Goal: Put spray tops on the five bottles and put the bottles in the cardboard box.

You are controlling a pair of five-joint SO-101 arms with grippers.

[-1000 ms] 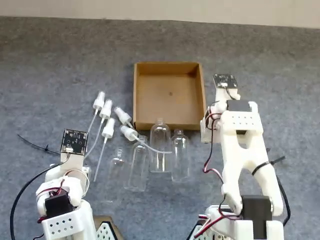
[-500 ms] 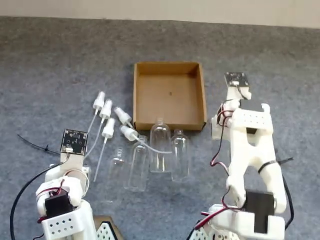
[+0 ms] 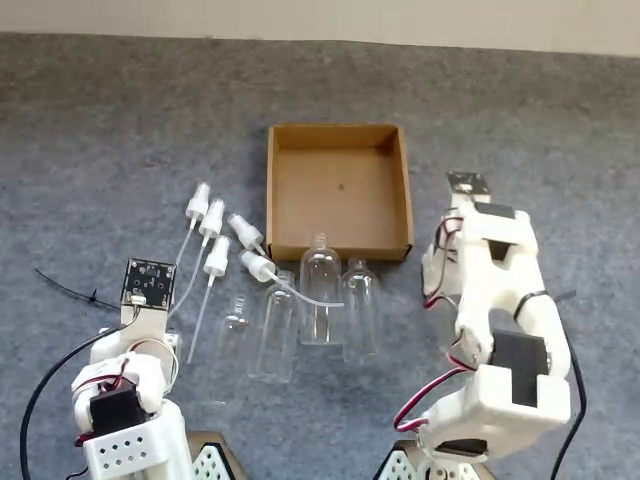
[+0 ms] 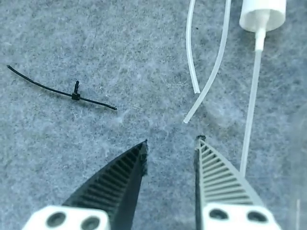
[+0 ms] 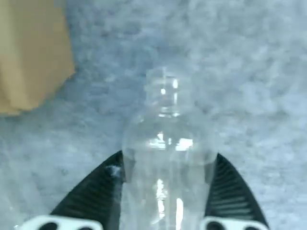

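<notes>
Closes in on an uncapped bottle (image 5: 165, 139) with right gripper (image 5: 168, 157) beside cardboard box (image 3: 338, 250), probably for capping, with left gripper (image 4: 170, 141) jaws apart near spray tops (image 3: 217, 257).

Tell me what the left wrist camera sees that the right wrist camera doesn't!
Left wrist view: a black cable tie, a white spray top, and the left tool, open and empty. Right wrist view: a clear bottle with no top, lying at the right tool, and a corner of the cardboard box. Both: the grey carpet.
</notes>
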